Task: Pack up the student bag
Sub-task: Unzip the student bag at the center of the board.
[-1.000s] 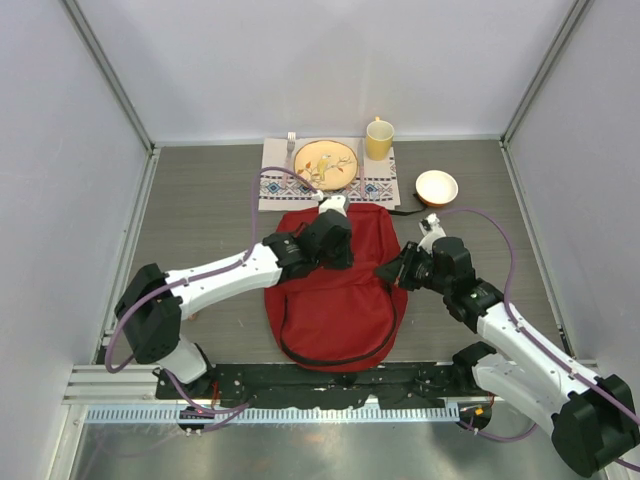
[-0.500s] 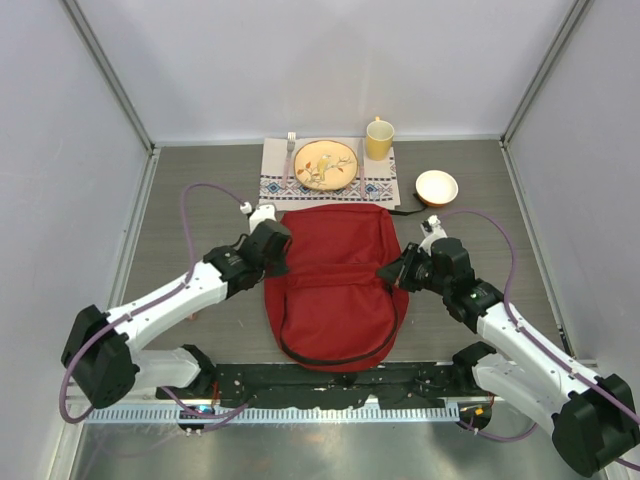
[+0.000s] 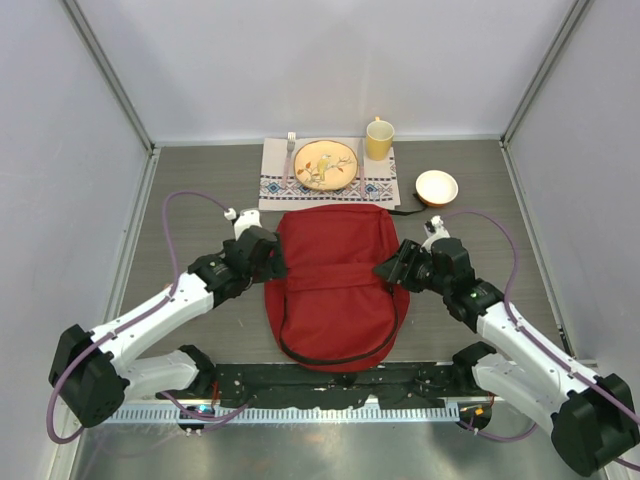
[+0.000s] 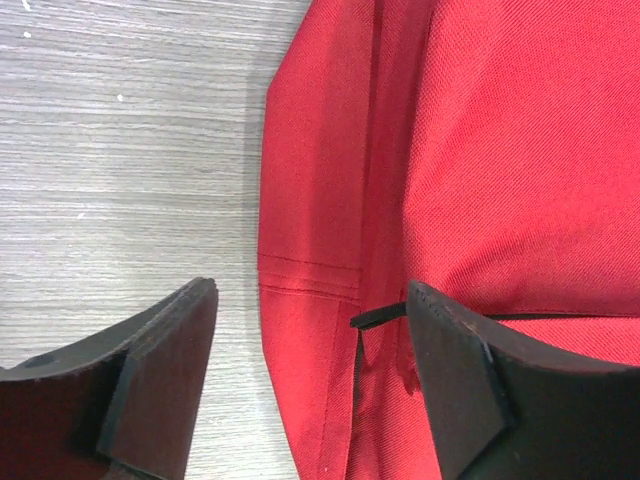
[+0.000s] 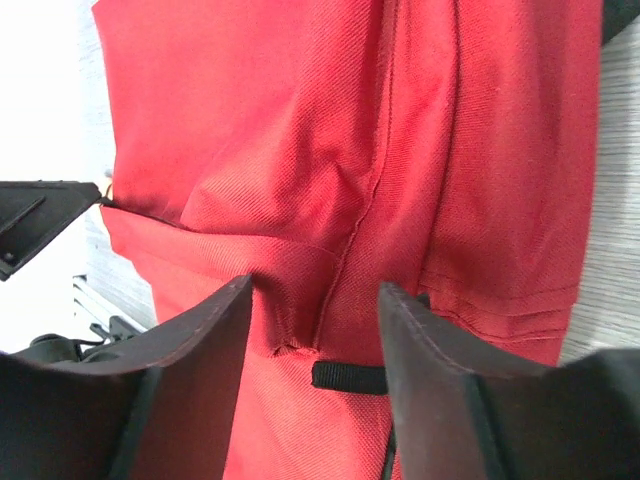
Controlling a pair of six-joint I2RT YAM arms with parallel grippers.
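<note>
Red backpack point(image 3: 335, 285) lying flat at frame centre, packing seemingly finished; left pincer point(image 3: 270, 262), right pincer point(image 3: 391, 268) both parted, holding nothing.

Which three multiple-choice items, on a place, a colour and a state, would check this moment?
1. Where is the small bowl? A. Right of the placemat. B. By the left wall. C. At the near edge.
2. What colour is the student bag? A. Blue. B. Green. C. Red.
3. How stands the left gripper? A. Shut on a strap. B. Open, astride the bag's left edge. C. Out of view.
1 A: the top view shows it past the placemat's right end. 2 C: every view shows red fabric. 3 B: its fingers stand apart, one over the table, one over the bag.
</note>
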